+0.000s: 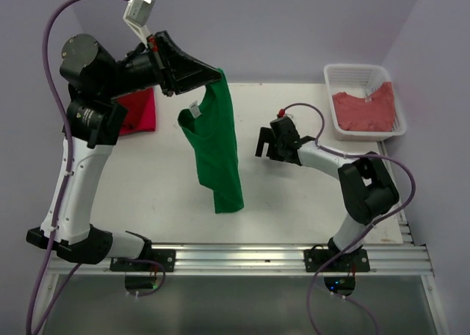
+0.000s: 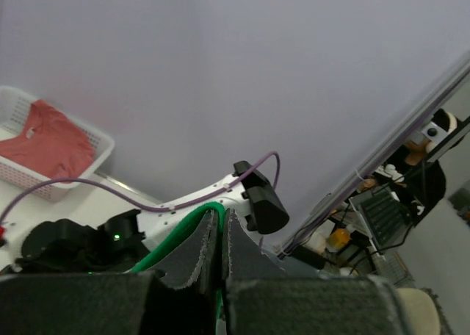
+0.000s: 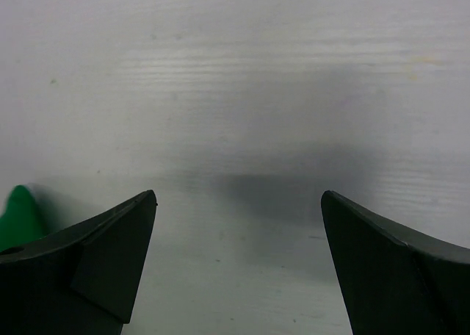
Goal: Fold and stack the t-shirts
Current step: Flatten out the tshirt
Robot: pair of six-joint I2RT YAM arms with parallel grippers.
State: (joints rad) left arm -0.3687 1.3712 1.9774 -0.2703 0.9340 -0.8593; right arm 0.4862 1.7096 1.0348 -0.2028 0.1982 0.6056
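A bright green t-shirt (image 1: 214, 148) hangs in the air over the middle of the table, pinched at its top edge by my left gripper (image 1: 218, 75), which is shut on it. The green cloth (image 2: 172, 239) shows squeezed between the left fingers in the left wrist view. My right gripper (image 1: 263, 142) stands open low over the table just right of the hanging shirt, with nothing between its fingers (image 3: 110, 254). A sliver of the green t-shirt (image 3: 18, 216) shows at the left edge of the right wrist view. A red t-shirt (image 1: 139, 111) lies at the back left, partly hidden by the left arm.
A white lattice basket (image 1: 345, 74) at the back right holds a salmon-red t-shirt (image 1: 365, 109). The same basket (image 2: 15, 103) and shirt (image 2: 45, 144) appear in the left wrist view. The metal rail (image 1: 242, 258) runs along the near edge.
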